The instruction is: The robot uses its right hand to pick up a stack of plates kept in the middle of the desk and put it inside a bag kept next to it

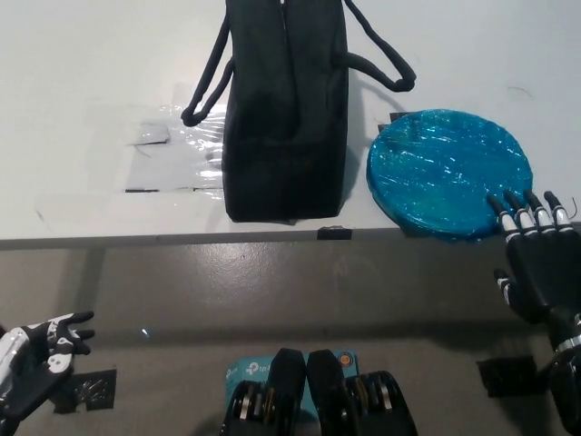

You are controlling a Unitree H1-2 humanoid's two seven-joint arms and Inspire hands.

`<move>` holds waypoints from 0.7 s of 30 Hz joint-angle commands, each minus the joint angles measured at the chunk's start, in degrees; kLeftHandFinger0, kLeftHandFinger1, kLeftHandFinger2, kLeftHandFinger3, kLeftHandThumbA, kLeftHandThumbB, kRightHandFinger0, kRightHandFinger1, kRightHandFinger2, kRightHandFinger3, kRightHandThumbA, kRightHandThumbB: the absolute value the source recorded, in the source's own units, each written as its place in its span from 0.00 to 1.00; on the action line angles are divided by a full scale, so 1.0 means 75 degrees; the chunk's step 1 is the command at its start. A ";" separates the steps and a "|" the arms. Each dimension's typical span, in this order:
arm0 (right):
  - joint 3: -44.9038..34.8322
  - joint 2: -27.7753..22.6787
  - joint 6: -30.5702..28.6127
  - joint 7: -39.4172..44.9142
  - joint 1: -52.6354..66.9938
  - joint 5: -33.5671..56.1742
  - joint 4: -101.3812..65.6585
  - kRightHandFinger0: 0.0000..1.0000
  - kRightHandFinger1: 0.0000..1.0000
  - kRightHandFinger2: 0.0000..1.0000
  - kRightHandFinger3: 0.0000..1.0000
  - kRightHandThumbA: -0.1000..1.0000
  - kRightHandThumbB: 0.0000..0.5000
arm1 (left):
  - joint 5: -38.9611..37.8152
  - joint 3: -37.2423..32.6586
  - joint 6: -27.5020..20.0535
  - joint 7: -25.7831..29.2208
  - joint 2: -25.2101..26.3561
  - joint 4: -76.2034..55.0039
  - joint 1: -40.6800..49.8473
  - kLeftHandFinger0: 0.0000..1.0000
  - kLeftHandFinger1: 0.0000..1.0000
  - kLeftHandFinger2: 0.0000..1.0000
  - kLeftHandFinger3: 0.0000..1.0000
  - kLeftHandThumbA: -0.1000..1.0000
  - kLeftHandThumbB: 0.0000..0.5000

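A stack of plates wrapped in shiny blue film lies on the white desk near its front edge, right of a black bag. The bag stands upright with its handles draped to both sides. My black right hand is open, fingers spread, just off the desk's front edge. Its fingertips reach the near right rim of the plates. My white left hand rests low at the bottom left, below the desk, fingers apart and holding nothing.
Clear tape patches and small black markers lie on the desk left of the bag. A black tab sits at the desk's front edge. Grey floor shows below the desk.
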 commanded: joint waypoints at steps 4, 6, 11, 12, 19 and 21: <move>-0.0127 -0.0024 0.0157 -0.0490 -0.0629 -0.0113 0.0367 1.00 1.00 1.00 1.00 0.74 1.00 | -0.0136 0.0130 -0.0153 -0.0027 0.0142 -0.0107 -0.0101 0.77 0.76 0.80 0.89 0.00 0.66; -0.0111 0.0010 0.0185 -0.0433 -0.0706 -0.0101 0.0358 1.00 1.00 1.00 1.00 0.72 1.00 | -0.0058 0.0103 -0.0135 -0.0008 0.0160 -0.0113 -0.0096 0.79 0.77 0.80 0.90 0.00 0.66; -0.0040 0.0126 0.0211 -0.0737 -0.0821 -0.0119 0.0639 1.00 1.00 1.00 1.00 0.70 1.00 | -0.0070 0.0081 -0.0145 -0.0025 0.0172 -0.0087 -0.0216 0.77 0.75 0.79 0.89 0.00 0.66; -0.0018 0.0140 0.0229 -0.0708 -0.0825 -0.0143 0.0658 1.00 1.00 1.00 1.00 0.70 1.00 | -0.0065 0.0075 -0.0172 -0.0038 0.0181 -0.0083 -0.0214 0.76 0.75 0.79 0.89 0.00 0.67; 0.0062 0.0399 0.0310 -0.1130 -0.0875 -0.0140 0.1115 1.00 1.00 1.00 1.00 0.66 1.00 | -0.0115 0.0066 -0.0154 -0.0093 0.0215 -0.0100 -0.0295 0.74 0.77 0.83 0.91 0.00 0.68; 0.0053 0.0471 0.0317 -0.1222 -0.0885 -0.0066 0.1197 1.00 1.00 1.00 1.00 0.65 1.00 | -0.0110 0.0064 -0.0171 -0.0101 0.0226 -0.0081 -0.0296 0.75 0.77 0.83 0.92 0.00 0.68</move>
